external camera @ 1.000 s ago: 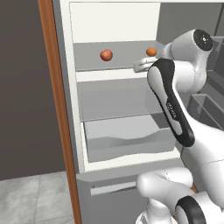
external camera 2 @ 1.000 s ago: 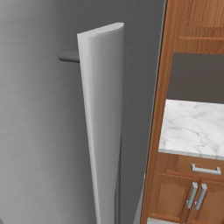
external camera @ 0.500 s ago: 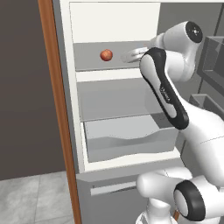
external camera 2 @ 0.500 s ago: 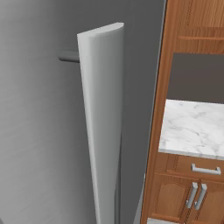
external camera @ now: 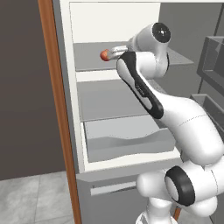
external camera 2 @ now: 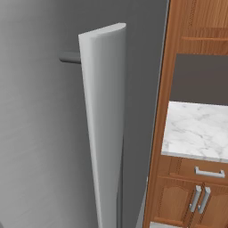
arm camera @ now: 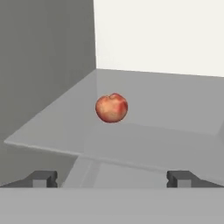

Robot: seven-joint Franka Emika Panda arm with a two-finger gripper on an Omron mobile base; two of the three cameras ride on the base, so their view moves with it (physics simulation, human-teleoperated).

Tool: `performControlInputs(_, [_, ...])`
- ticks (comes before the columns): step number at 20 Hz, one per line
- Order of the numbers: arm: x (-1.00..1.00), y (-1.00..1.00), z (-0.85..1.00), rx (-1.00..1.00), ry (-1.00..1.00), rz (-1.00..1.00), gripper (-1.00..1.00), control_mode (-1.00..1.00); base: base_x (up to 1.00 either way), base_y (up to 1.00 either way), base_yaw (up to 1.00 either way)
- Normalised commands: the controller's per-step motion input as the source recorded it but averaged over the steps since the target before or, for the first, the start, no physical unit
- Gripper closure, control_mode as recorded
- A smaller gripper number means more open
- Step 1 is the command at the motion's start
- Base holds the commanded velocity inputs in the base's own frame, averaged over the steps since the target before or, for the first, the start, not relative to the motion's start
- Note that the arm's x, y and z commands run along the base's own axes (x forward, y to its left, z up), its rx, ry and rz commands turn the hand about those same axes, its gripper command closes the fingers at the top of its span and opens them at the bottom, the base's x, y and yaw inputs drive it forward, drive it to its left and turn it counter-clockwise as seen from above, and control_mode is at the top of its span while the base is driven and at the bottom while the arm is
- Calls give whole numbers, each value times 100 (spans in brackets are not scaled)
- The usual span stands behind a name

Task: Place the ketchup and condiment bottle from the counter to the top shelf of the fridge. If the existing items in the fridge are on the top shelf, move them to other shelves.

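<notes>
A pinkish-red round fruit (external camera: 104,55) (arm camera: 112,107), one of the existing items, rests on the fridge's (external camera: 71,113) top shelf (external camera: 87,60) (arm camera: 175,113), toward its left. My gripper (external camera: 112,52) (arm camera: 111,179) reaches in at shelf height just right of the fruit. It is open, with the fingertips (arm camera: 41,178) wide apart short of the fruit and nothing between them. My arm covers the right part of the shelf. The counter (external camera 2: 196,129) lies beyond the fridge door. The ketchup and the condiment bottle are out of view.
Below the top shelf are a second grey shelf (external camera: 109,103) and a grey drawer (external camera: 127,140). Door racks (external camera: 213,59) stand at the right. The fridge door's edge (external camera 2: 104,124) rises close by, with brown cabinets (external camera 2: 196,196) under the counter.
My arm has swung left along the top shelf, from the orange fruit to the pinkish-red one. The orange fruit is now hidden behind the arm. The gripper stayed open.
</notes>
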Motion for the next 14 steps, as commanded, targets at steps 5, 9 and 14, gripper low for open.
performControlInputs(5, [41,6,-20,0,3,-26,-100,-100,0,0,0])
performControlInputs(9, [35,0,-14,0,4,-22,-100,-100,0,0,0])
performControlInputs(14, [1,0,0,0,1,-3,-100,-100,0,0,0])
